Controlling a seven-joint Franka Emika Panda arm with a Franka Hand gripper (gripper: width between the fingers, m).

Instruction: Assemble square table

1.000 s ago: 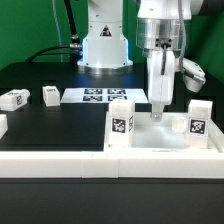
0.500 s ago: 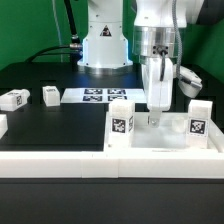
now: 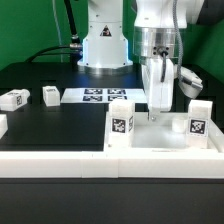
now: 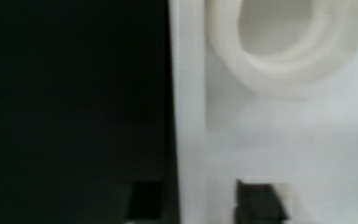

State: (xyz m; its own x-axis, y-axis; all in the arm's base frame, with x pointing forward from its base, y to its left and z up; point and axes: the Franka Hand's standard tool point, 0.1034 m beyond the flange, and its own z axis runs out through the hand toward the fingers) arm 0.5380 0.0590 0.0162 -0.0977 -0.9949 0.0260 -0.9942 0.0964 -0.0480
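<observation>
The white square table top (image 3: pixel 150 142) lies at the exterior view's right, against the front wall. Two white tagged legs stand upright on it, one at its left corner (image 3: pixel 120 125) and one at its right corner (image 3: pixel 197 121). My gripper (image 3: pixel 157 113) points straight down at the top's far edge. In the wrist view my gripper (image 4: pixel 202 200) is open. One fingertip (image 4: pixel 146 200) is over the black table. The other fingertip (image 4: pixel 259 200) is over the white top (image 4: pixel 274 130), so the edge lies between them. A round socket (image 4: pixel 274 45) shows in the top.
Two loose white legs (image 3: pixel 14 99) (image 3: pixel 50 95) lie at the exterior view's left, and another white part (image 3: pixel 2 125) lies at the left edge. The marker board (image 3: pixel 98 96) lies in front of the robot base (image 3: pixel 105 45). The long white border wall (image 3: pixel 60 160) runs along the front.
My gripper has shifted slightly toward the exterior view's left. The table top and its two legs have not moved.
</observation>
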